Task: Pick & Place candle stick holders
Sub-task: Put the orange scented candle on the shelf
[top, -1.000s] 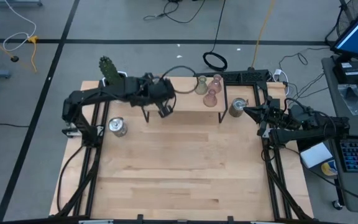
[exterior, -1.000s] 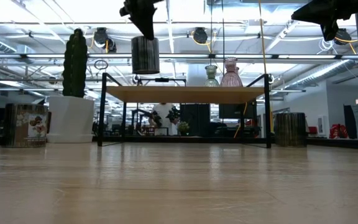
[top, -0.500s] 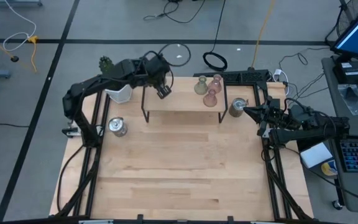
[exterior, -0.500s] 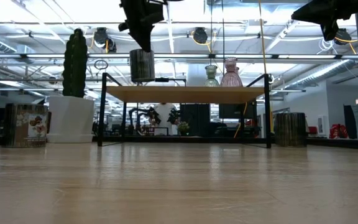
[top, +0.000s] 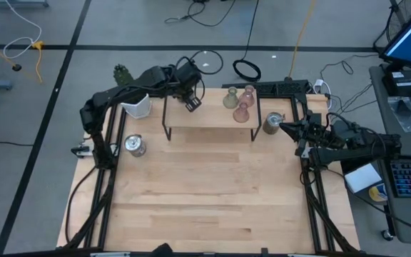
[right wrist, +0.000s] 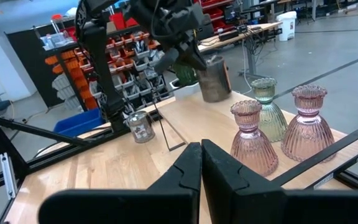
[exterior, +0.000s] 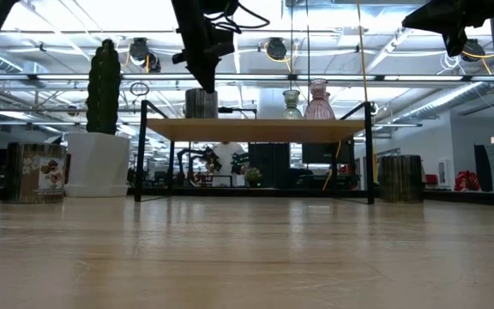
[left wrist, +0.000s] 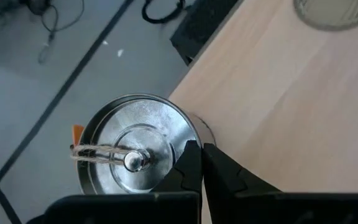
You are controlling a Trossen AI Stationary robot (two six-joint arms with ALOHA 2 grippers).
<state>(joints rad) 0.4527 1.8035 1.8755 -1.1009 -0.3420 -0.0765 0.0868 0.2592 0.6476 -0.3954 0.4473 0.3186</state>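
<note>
My left gripper (top: pixel 191 102) is shut on a shiny silver cup (exterior: pixel 201 103) over the far left corner of the raised wooden shelf (top: pixel 209 118). Two pale pink holders (top: pixel 248 93) (top: pixel 242 111) and one olive-green holder (top: pixel 230 98) stand on their bases at the shelf's far right. A second silver cup (top: pixel 134 145) stands on the table at the left. A third (top: pixel 272 123) stands right of the shelf. My right gripper (top: pixel 285 127) is shut and empty beside that third cup. My left gripper holds the silver cup by its rim (left wrist: pixel 190 132), on the side toward the shelf's middle. The fingers (left wrist: pixel 192 163) come from above, pointing down. The cup stays upright, mouth up, its base level with the shelf top (exterior: pixel 230 129). I cannot tell whether it rests there.
A white pot (top: pixel 137 107) with a green cactus (top: pixel 123 73) stands at the table's far left, close to my left arm. The shelf stands on thin black legs (exterior: pixel 141 154). The near half of the table (top: pixel 205 200) is bare wood.
My left gripper has carried the silver cup from above the shelf's near left edge toward the table's far edge and down. The cup stays upright and now stands at shelf height over the shelf's far left corner.
</note>
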